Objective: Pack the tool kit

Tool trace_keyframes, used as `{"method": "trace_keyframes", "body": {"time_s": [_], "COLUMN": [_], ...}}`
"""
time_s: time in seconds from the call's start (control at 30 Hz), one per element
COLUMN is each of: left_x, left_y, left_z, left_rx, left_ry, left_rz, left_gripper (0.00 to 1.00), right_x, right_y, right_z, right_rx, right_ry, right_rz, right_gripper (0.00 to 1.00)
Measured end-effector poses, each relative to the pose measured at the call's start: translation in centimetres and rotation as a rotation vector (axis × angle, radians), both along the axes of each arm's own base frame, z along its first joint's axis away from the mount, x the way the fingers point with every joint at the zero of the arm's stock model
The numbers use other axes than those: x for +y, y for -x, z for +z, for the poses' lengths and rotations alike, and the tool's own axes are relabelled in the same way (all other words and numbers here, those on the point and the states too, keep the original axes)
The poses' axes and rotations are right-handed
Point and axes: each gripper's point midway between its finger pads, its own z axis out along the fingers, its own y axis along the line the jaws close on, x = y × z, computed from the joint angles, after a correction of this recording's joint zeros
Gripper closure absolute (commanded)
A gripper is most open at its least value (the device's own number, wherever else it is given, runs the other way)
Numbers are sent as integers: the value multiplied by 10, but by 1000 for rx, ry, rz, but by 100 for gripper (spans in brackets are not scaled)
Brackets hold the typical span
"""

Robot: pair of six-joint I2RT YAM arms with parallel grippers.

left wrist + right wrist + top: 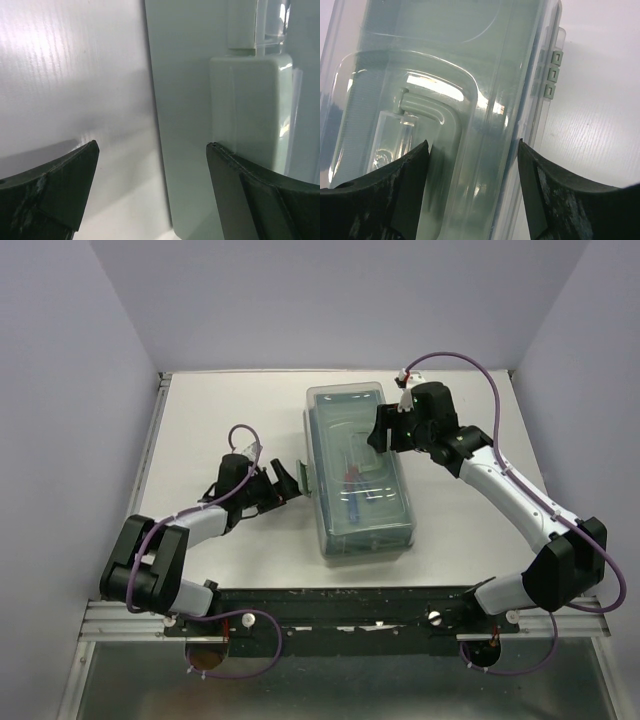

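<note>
The tool kit [362, 525] lies shut near the middle of the white desk [220, 420], long side running away from the arms. Its translucent lid [445, 45] blurs what is inside. From above, only a red streak [350, 478] and a blue streak [357, 506] show through, too vague to name.

In the right wrist view the box runs off the frame at the top, left and bottom. The sage-green handle [432, 107] sits in its recess, its lower part hidden behind the dark fingers [395, 195]. Three small green tabs [553, 75] line the lid's edge; what they are is hard to tell.

The left wrist view shows just a slice of the box's side wall and one pale green latch [250, 110]. The latch's upper end is in view and its foot is hidden behind a finger.

The right hand [380, 435] is over the far right part of the lid, jaws apart, straddling the strip between handle recess and lid edge. Whether its tips touch the plastic I cannot tell.

The left hand [297, 480] is low at the box's left side, jaws spread wide and facing the latch, one finger in front of the latch and the other over bare desk.
</note>
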Motion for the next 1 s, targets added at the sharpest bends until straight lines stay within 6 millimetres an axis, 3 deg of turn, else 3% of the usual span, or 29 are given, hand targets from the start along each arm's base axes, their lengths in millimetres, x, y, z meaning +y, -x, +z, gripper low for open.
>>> {"method": "trace_keyframes", "body": {"time_s": [0.37,0.67,1.0], "left_x": [3,7,3], "left_y": [1,-8,-9], "left_z": [7,39,43], "left_rx": [-46,-154,-173], "left_ry": [-19,-1,-2], "left_rz": [63,122,125], "left_gripper": [1,2,3], "right_x": [0,-1,-2], "right_y": [-1,-1,-3], "right_z": [0,0,0], "right_rx": [-2,-2,-2], "right_ry": [1,1,3], "right_rz": [2,2,4], "right_gripper": [32,33,34]}}
